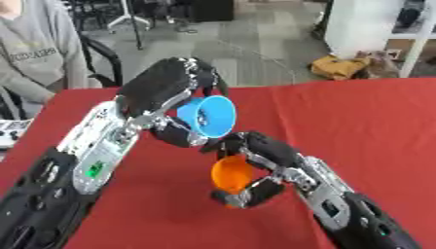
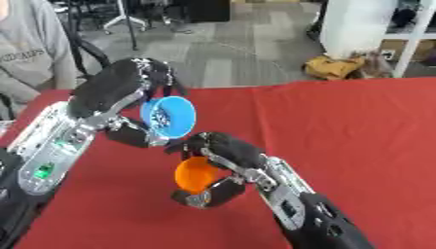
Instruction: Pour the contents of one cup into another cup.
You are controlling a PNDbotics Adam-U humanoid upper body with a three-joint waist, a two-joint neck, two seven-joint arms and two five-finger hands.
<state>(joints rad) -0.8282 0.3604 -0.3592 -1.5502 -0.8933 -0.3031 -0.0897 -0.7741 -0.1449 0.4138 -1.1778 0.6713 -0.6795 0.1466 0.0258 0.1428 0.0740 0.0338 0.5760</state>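
- Above the red desk (image 1: 357,126), my left hand (image 1: 162,92) holds the blue cup (image 1: 208,115) tipped on its side, mouth toward me, fingers curled round it.
- Just below, my right hand (image 1: 255,160) has its fingers wrapped round the orange cup (image 1: 231,176), lifted near the blue rim.
- Pouring looks under way; whether anything has passed across I cannot tell, and setting both cups down remains.

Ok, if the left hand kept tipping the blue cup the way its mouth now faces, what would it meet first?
Probably the right hand holding the orange cup. The left hand holds the blue cup tilted, with its mouth facing down and rightward just above them. How deep the gap is cannot be judged.
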